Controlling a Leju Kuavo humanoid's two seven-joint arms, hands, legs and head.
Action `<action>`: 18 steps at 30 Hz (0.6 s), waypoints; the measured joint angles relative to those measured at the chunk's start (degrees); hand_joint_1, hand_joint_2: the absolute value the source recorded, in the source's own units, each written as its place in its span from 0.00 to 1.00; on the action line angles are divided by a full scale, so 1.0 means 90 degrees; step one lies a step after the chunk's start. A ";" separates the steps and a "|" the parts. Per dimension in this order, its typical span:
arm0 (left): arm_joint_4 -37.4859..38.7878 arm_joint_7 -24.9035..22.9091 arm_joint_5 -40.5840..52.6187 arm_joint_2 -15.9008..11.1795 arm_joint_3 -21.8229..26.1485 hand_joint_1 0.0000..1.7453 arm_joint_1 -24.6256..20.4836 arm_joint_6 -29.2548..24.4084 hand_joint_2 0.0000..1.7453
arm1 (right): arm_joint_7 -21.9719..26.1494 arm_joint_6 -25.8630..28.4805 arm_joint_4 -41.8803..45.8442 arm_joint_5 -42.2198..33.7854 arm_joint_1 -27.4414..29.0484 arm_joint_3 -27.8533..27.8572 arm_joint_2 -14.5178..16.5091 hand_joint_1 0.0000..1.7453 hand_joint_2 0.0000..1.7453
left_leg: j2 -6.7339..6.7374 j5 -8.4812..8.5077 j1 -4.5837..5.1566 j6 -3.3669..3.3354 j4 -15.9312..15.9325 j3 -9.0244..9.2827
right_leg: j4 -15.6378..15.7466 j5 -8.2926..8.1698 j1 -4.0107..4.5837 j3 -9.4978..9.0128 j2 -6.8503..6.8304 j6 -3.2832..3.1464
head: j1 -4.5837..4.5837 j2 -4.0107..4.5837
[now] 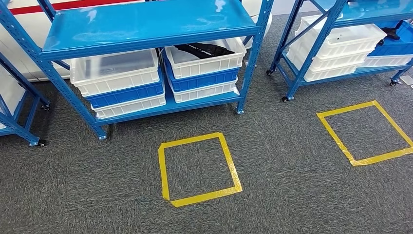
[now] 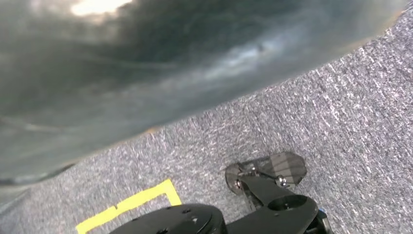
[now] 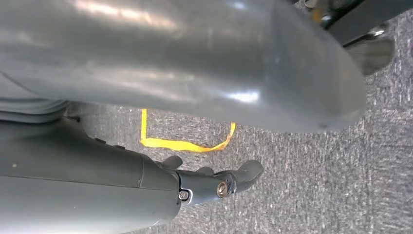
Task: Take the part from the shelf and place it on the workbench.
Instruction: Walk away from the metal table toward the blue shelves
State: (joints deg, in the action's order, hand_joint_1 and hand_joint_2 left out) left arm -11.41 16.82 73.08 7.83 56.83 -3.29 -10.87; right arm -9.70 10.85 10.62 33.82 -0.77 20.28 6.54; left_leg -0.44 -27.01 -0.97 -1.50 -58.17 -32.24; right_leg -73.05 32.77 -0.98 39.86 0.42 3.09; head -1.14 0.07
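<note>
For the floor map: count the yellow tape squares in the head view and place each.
2. One square lies on the carpet in front of the near shelf. The other square lies to its right, before the second shelf. More may lie outside the picture.

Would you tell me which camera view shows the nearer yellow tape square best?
The head view: the whole nearer yellow tape square lies in sight on the grey carpet before the blue shelf. Each wrist view catches just part of a yellow tape square.
</note>
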 joint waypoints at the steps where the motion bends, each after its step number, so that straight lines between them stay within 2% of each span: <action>1: 0.0000 0.0004 -0.0001 0.0004 0.0002 0.00 0.0003 -0.0001 0.00 | 0.0010 -0.0001 0.0000 0.0001 0.0004 0.0001 -0.0009 0.00 0.00 | -0.0007 -0.0030 -0.0009 0.0020 -0.0001 0.0041 | 0.0363 -0.0224 -0.0017 -0.0113 -0.0006 0.0077 | -0.0001 0.0000; 2: 0.0001 0.0010 -0.0001 0.0007 0.0003 0.00 0.0006 -0.0003 0.00 | 0.0025 -0.0001 -0.0001 0.0001 0.0004 0.0001 -0.0016 0.00 0.00 | -0.0012 -0.0062 -0.0012 0.0050 -0.0001 0.0078 | 0.0832 -0.0460 -0.0034 -0.0284 -0.0026 0.0142 | 0.0010 -0.0001; 3: 0.0001 0.0015 -0.0002 0.0010 0.0004 0.00 0.0007 -0.0005 0.00 | 0.0040 -0.0002 -0.0001 0.0000 0.0000 0.0001 -0.0019 0.00 0.00 | -0.0016 -0.0107 0.0003 0.0090 -0.0007 0.0111 | 0.1232 -0.0645 -0.0038 -0.0454 -0.0037 0.0158 | 0.0024 -0.0001; 4: 0.0001 0.0021 -0.0002 0.0012 0.0005 0.00 0.0005 -0.0008 0.00 | 0.0055 -0.0004 -0.0001 -0.0001 -0.0004 0.0001 -0.0019 0.00 0.00 | -0.0016 -0.0146 0.0021 0.0127 -0.0011 0.0134 | 0.1488 -0.0755 -0.0039 -0.0567 -0.0048 0.0128 | 0.0026 0.0000; 6: 0.0001 0.0027 -0.0002 0.0012 0.0005 0.00 0.0002 -0.0013 0.00 | 0.0073 -0.0005 0.0000 -0.0001 -0.0008 0.0001 -0.0018 0.00 0.00 | -0.0012 -0.0205 0.0048 0.0190 -0.0002 0.0174 | 0.1621 -0.0802 -0.0010 -0.0651 -0.0047 -0.0002 | 0.0016 0.0000; 8: -0.0001 0.0029 -0.0002 0.0012 0.0005 0.00 0.0001 -0.0019 0.00 | 0.0075 -0.0005 0.0000 -0.0002 0.0002 0.0001 -0.0024 0.00 0.00 | 0.0001 -0.0254 0.0020 0.0245 -0.0028 0.0203 | 0.1630 -0.0785 -0.0028 -0.0686 -0.0041 -0.0114 | -0.0002 -0.0001; 9: -0.0001 0.0029 -0.0002 0.0012 0.0005 0.00 0.0001 -0.0023 0.00 | 0.0075 -0.0005 0.0000 -0.0003 0.0007 0.0001 -0.0028 0.00 0.00 | 0.0009 -0.0336 0.0005 0.0270 -0.0162 0.0166 | 0.1637 -0.0768 -0.0043 -0.0718 -0.0039 -0.0165 | -0.0008 -0.0001; 11: -0.0001 0.0030 -0.0002 0.0012 0.0005 0.00 0.0001 -0.0029 0.00 | 0.0075 -0.0007 0.0000 -0.0004 0.0007 0.0001 -0.0029 0.00 0.00 | 0.0021 -0.0666 -0.0008 0.0305 -0.0847 -0.0141 | 0.1645 -0.0721 -0.0054 -0.0796 -0.0041 -0.0255 | -0.0023 0.0000; 12: 0.0000 0.0030 -0.0002 0.0012 0.0005 0.00 0.0002 -0.0031 0.00 | 0.0075 -0.0007 0.0000 -0.0003 0.0005 0.0001 -0.0026 0.00 0.00 | 0.0023 -0.0845 -0.0010 0.0314 -0.1299 -0.0385 | 0.1645 -0.0694 -0.0043 -0.0831 -0.0044 -0.0293 | -0.0028 0.0001; 13: 0.0001 0.0030 -0.0002 0.0013 0.0006 0.00 0.0006 -0.0031 0.00 | 0.0075 -0.0008 0.0000 -0.0002 0.0004 0.0001 -0.0024 0.00 0.00 | 0.0023 -0.0948 -0.0010 0.0320 -0.1678 -0.0618 | 0.1644 -0.0666 -0.0031 -0.0868 -0.0043 -0.0318 | -0.0027 0.0001; 14: 0.0001 0.0029 -0.0002 0.0013 0.0007 0.00 0.0011 -0.0031 0.00 | 0.0075 -0.0007 0.0000 -0.0001 0.0004 0.0001 -0.0024 0.00 0.00 | 0.0023 -0.0926 -0.0011 0.0320 -0.1867 -0.0774 | 0.1644 -0.0637 -0.0023 -0.0909 -0.0037 -0.0332 | -0.0027 0.0001; 15: 0.0001 0.0029 -0.0002 0.0014 0.0007 0.00 0.0015 -0.0031 0.00 | 0.0075 -0.0007 0.0000 0.0000 0.0006 0.0001 -0.0026 0.00 0.00 | 0.0024 -0.0777 -0.0012 0.0312 -0.1816 -0.0815 | 0.1643 -0.0603 -0.0018 -0.0958 -0.0024 -0.0333 | -0.0028 0.0001; 16: 0.0001 0.0028 -0.0002 0.0013 0.0007 0.00 0.0017 -0.0031 0.00 | 0.0074 -0.0006 0.0000 0.0002 0.0009 0.0001 -0.0027 0.00 0.00 | 0.0024 -0.0517 -0.0012 0.0294 -0.1526 -0.0737 | 0.1643 -0.0564 -0.0017 -0.1020 -0.0010 -0.0322 | -0.0029 0.0000; 17: 0.0001 0.0027 -0.0002 0.0012 0.0007 0.00 0.0019 -0.0031 0.00 | 0.0073 -0.0005 0.0000 0.0005 0.0013 0.0001 -0.0024 0.00 0.00 | 0.0025 -0.0222 -0.0011 0.0267 -0.1091 -0.0581 | 0.1645 -0.0521 -0.0017 -0.1059 0.0003 -0.0303 | -0.0029 0.0000; 18: 0.0001 0.0027 -0.0003 0.0011 0.0008 0.00 0.0019 -0.0031 0.00 | 0.0073 -0.0005 -0.0001 0.0007 0.0012 0.0001 -0.0020 0.00 0.00 | 0.0025 -0.0019 0.0000 0.0244 -0.0680 -0.0415 | 0.1640 -0.0474 0.0004 -0.1095 0.0015 -0.0273 | -0.0029 0.0001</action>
State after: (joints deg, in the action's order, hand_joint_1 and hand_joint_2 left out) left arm -11.41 17.07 73.06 7.93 56.90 -3.12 -11.15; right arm -9.05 10.80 10.61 33.88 -0.66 20.28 6.36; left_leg -0.21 -27.18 -0.97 0.70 -64.28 -35.97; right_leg -58.29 28.51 -0.94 30.01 0.55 0.63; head -1.40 0.08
